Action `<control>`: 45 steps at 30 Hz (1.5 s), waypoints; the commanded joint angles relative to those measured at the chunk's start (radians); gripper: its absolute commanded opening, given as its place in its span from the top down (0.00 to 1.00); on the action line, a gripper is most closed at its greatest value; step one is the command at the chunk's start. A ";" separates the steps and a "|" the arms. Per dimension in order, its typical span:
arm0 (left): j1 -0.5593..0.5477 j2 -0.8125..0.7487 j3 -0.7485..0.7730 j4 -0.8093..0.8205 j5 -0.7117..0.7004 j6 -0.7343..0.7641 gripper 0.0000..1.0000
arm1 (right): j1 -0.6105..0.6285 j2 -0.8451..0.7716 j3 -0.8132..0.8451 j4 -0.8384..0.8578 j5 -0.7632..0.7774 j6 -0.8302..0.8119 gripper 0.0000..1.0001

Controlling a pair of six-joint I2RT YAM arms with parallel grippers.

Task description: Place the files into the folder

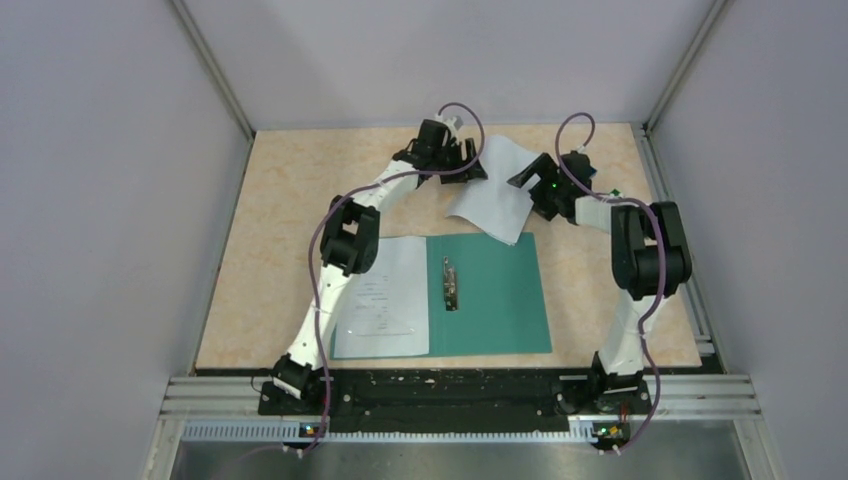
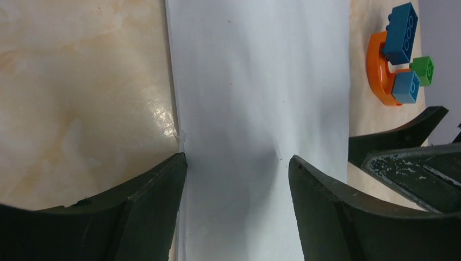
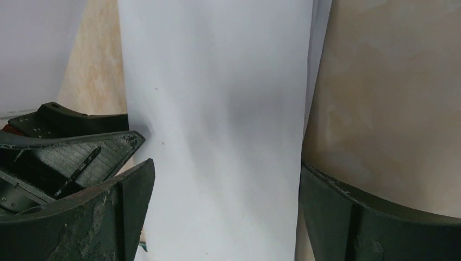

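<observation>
The teal folder (image 1: 495,300) lies open near the front, its metal clip (image 1: 450,283) at the spine. A white printed sheet (image 1: 380,300) lies on its left half. A nearly blank white sheet (image 1: 495,195) lies tilted at the back, its near corner over the folder's back edge. My left gripper (image 1: 462,160) is open at that sheet's left side, and my right gripper (image 1: 528,185) is open at its right side. In the left wrist view the sheet (image 2: 261,81) fills the gap of the open gripper (image 2: 238,160). In the right wrist view the sheet (image 3: 217,81) lies between the open gripper (image 3: 225,166).
A small orange horseshoe toy with blue and green bricks (image 2: 399,60) sits on the tabletop beyond the sheet's right edge. Grey walls enclose the beige table (image 1: 290,220) on three sides. The two grippers are close together; the right one's fingers (image 2: 402,141) show in the left wrist view.
</observation>
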 commanded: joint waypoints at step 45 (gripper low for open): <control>0.109 -0.500 -0.460 0.455 0.506 -0.402 1.00 | -0.051 -0.300 -0.002 0.016 -0.345 -0.148 0.01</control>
